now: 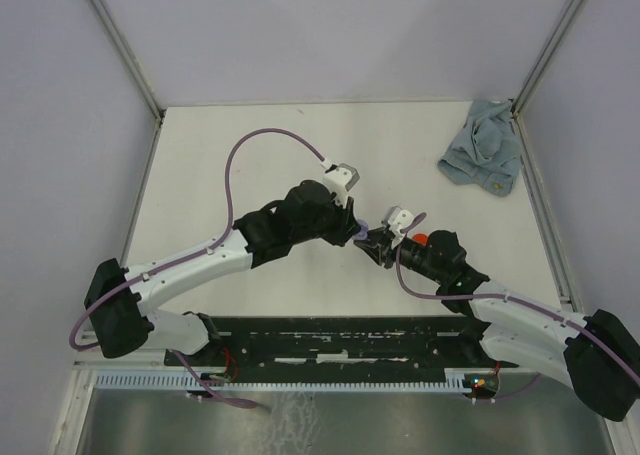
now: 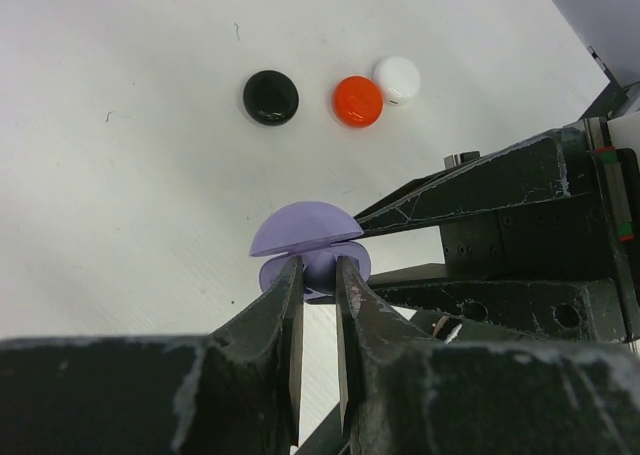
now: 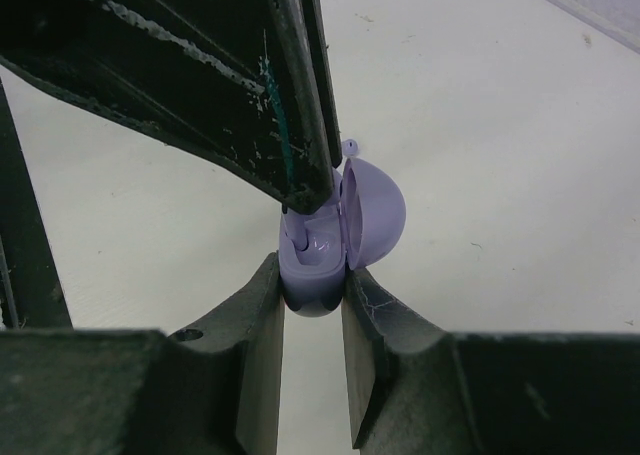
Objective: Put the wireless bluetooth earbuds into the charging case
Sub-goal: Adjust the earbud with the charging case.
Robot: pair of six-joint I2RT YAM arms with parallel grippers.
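The insertion step is judged to be in hand. The left gripper (image 2: 320, 265) is set at the case (image 3: 310, 297), its jaws pressed almost together with their tips at the open well. Whether an earbud is pinched between them cannot be told. The case is pinched by its base in the jaws of the right gripper (image 3: 312, 275), with the lid (image 3: 375, 210) swung open.

Next, a short, straight push into the well is probably called for, with the case kept steady, followed by a spreading of the left jaws.

Only in the left wrist view are three discs shown on the counter (image 1: 220, 175) beyond the case: black (image 2: 270, 97), red (image 2: 357, 101) and white (image 2: 397, 78). Only in the right wrist view is the well looked into, and a tiny lilac bit (image 3: 349, 147) is seen just past the lid, possibly an earbud. Only in the top view is a cloth (image 1: 483, 158) shown, well apart from the case.
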